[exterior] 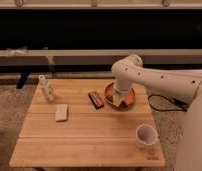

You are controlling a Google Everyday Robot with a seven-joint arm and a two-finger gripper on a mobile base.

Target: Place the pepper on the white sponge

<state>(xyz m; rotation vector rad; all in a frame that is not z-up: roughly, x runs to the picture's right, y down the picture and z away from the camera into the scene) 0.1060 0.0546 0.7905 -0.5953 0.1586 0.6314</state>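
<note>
The white sponge lies flat on the left part of the wooden table. My gripper hangs at the end of the white arm, down over the orange bowl at the back right of the table, far right of the sponge. The pepper shows only in part, dark red at the gripper's fingertips.
A flat dark bar lies just left of the bowl. A small white bottle stands at the back left corner. A white cup stands at the front right. A black cable runs on the floor to the right.
</note>
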